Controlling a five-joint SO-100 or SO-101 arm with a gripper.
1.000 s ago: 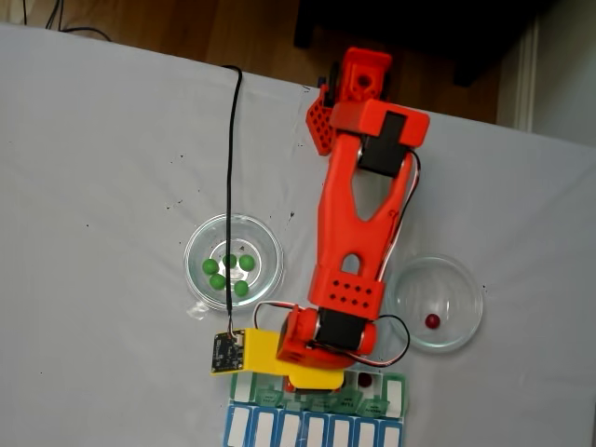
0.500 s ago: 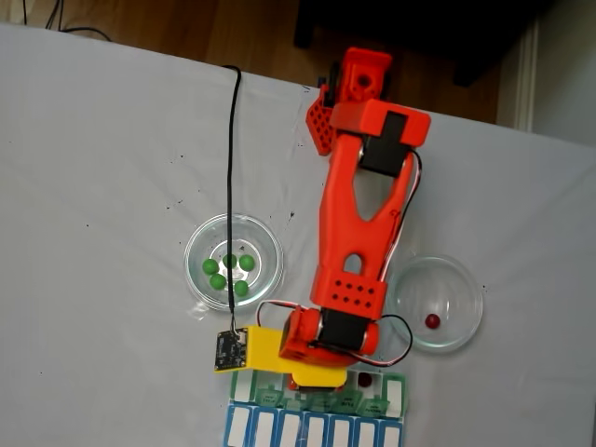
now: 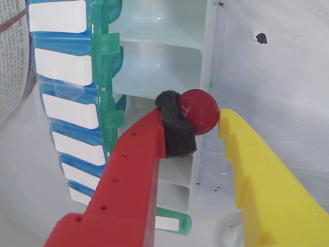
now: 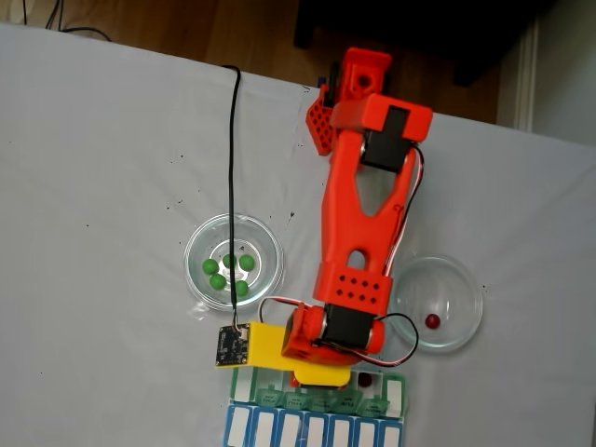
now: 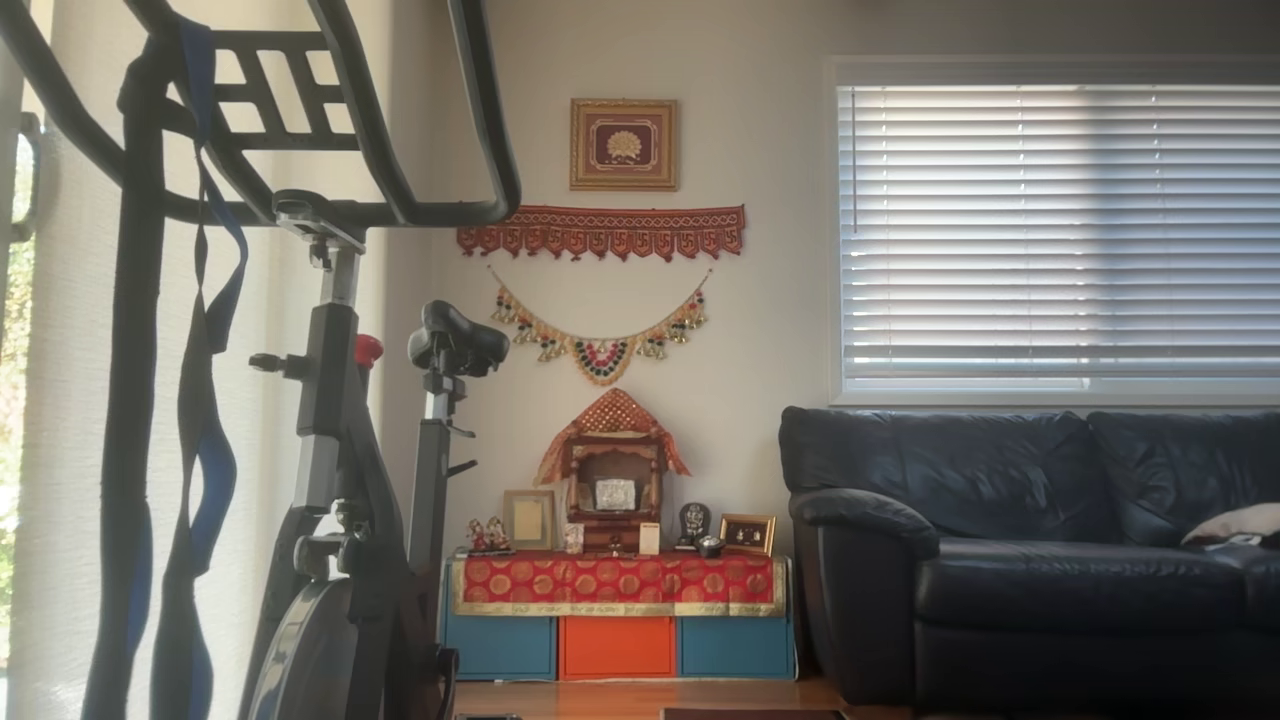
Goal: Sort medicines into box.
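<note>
In the wrist view my gripper point(image 3: 201, 121) is shut on a dark red medicine ball point(image 3: 201, 109), pinched between the black foam pad point(image 3: 177, 131) on the red finger and the yellow finger's tip. It hangs over an open white compartment of the box point(image 3: 169, 67), whose green lids point(image 3: 105, 77) are flipped open to the left. In the fixed view the arm point(image 4: 358, 233) reaches down over the box point(image 4: 398, 396) and hides the fingers. Another red ball point(image 4: 365, 380) lies in a compartment just right of the wrist. Several green balls point(image 4: 228, 270) sit in the left glass dish, and one red ball point(image 4: 432, 321) in the right dish.
A blue-and-white organiser row point(image 4: 307, 430) lies directly against the box on its near side, also seen as the organiser row point(image 3: 61, 67) beyond the lids. The left dish point(image 4: 265, 237) and right dish point(image 4: 466, 284) flank the arm. A black cable point(image 4: 231, 186) runs across the left dish.
The wrist has shifted slightly to the right and up over the box. The balls in the dishes have not moved.
</note>
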